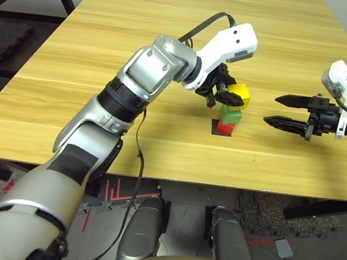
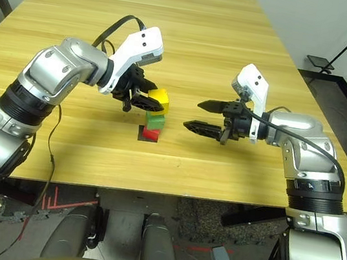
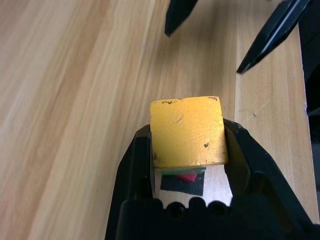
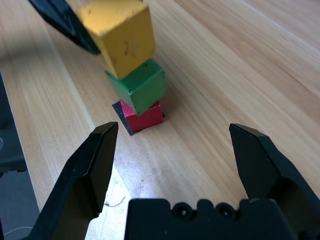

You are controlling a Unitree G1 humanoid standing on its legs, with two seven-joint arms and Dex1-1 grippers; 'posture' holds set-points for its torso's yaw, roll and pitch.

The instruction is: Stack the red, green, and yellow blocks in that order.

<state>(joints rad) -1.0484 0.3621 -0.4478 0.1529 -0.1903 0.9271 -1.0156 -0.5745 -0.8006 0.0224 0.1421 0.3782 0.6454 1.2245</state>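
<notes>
In the left eye view, the red block (image 1: 225,128) sits on a black patch (image 1: 217,129) on the table (image 1: 105,61), with the green block (image 1: 230,115) stacked on it. The left gripper (image 1: 228,96) is clamped on the yellow block (image 1: 239,95), carried tilted just above the green one. The right gripper (image 1: 280,112) hangs off to the side, jaws spread wide and empty.

The right eye view gives the same tower, with yellow a little off-centre over green; whether it touches green yet I cannot tell.

In the left wrist view, the two black fingers (image 3: 134,165) pinch the yellow block's sides; slivers of green and red and the black patch show beneath it, so it looks roughly lined up.

The right wrist view shows red and green stacked, slightly twisted against each other, and yellow slanted above them.

By my judgement two of three steps are done; what is left is to set yellow flat on green and let go.

No brand, label or writing can be read anywhere.
</notes>
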